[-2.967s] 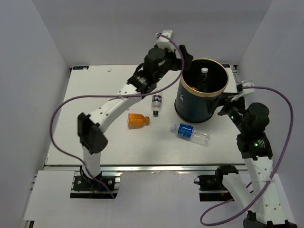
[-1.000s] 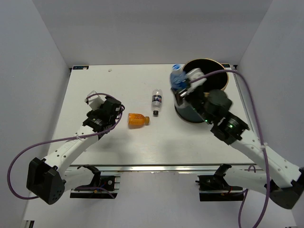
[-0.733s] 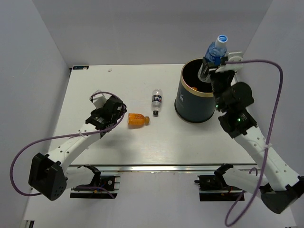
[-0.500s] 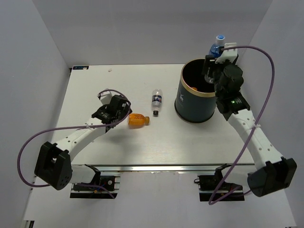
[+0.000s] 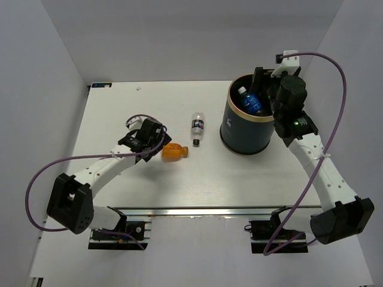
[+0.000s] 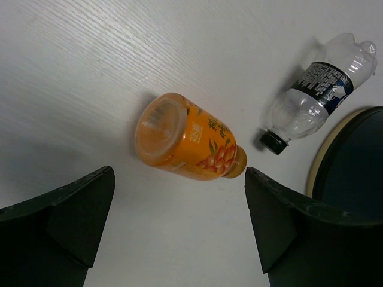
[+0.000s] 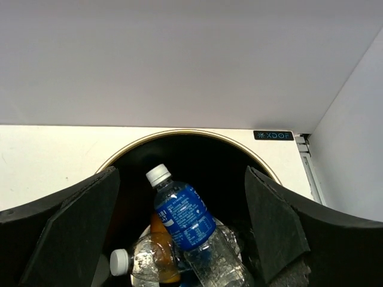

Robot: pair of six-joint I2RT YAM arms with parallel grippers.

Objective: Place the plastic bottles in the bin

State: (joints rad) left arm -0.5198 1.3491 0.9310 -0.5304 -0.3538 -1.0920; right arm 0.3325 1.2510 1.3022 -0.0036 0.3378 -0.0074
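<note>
Top external view, contents: white table [image 5: 119, 107] with the bin [image 5: 246, 130], dark navy with a gold-tan rim, standing upright at the upper right of the frame. Item one, a clear bottle with a blue label [image 5: 252, 101], lies tilted inside the bin with its white cap uppermost; the right wrist view shows it resting on another clear, white-capped bottle [image 7: 139, 263] at the bottom, beside something amber that cannot be made out clearly. Item two, the stubby orange bottle [image 5: 174, 150], lies on its side at the centre left of the table. Item three, the smaller clear bottle with a dark label [image 5: 197, 126], lies on its side just right of the orange one and apart from it, black cap toward the lower edge of the frame, between the orange bottle and the bin. Right gripper [image 5: 263, 89] hangs over the bin mouth, jaws spread wide and holding nothing, the blue-label bottle below clear of both fingers [image 7: 67, 230]. Left gripper [image 5: 159, 142] sits low just left of the orange bottle, jaws likewise spread wide and empty; in the left wrist view the orange bottle lies ahead of and between the two fingers [image 6: 70, 218], touching neither.
</note>
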